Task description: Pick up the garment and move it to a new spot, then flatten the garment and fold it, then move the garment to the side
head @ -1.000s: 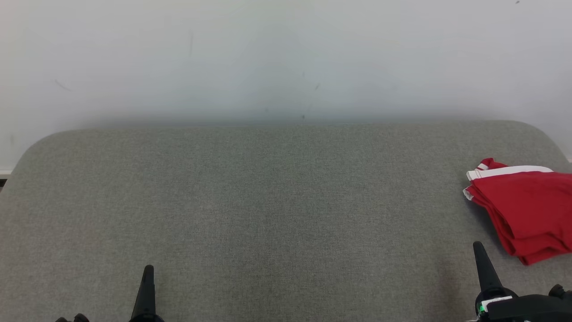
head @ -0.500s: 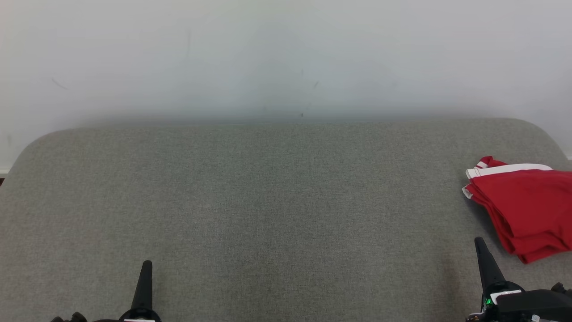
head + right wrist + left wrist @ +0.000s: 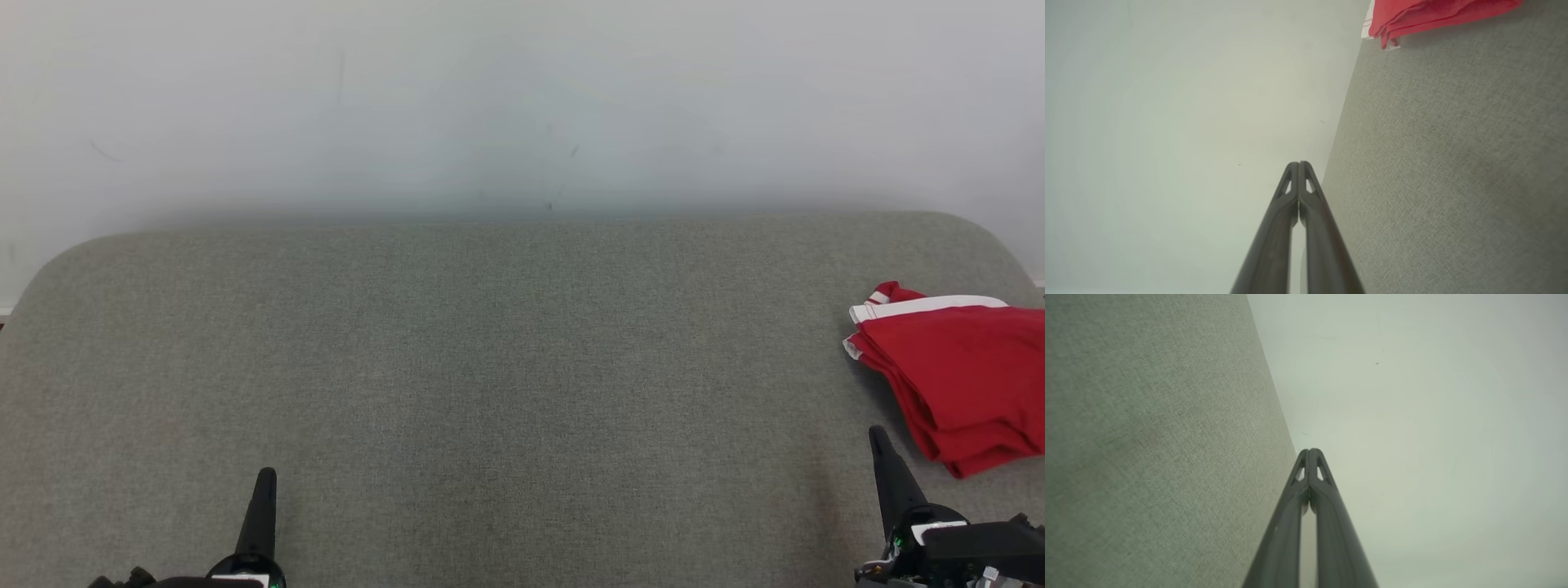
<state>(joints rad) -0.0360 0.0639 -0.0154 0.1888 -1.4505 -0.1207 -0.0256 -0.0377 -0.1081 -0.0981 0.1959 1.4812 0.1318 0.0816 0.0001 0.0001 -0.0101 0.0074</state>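
One red garment [image 3: 963, 376] with white trim lies folded at the far right of the grey fabric-covered table [image 3: 490, 367], partly cut off by the head view's edge. Two grippers sit low at the near edge. The left gripper [image 3: 265, 482] is well away from the garment, and the right gripper [image 3: 880, 441] is near its closest corner without touching it. Each gripper's two fingers are pressed together and hold nothing. One pale wall [image 3: 522, 98] stands behind the table.

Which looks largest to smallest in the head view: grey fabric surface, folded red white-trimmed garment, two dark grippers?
1. Grey fabric surface.
2. Folded red garment, partly cropped.
3. Right gripper, then left gripper: both cropped, the right looking larger.
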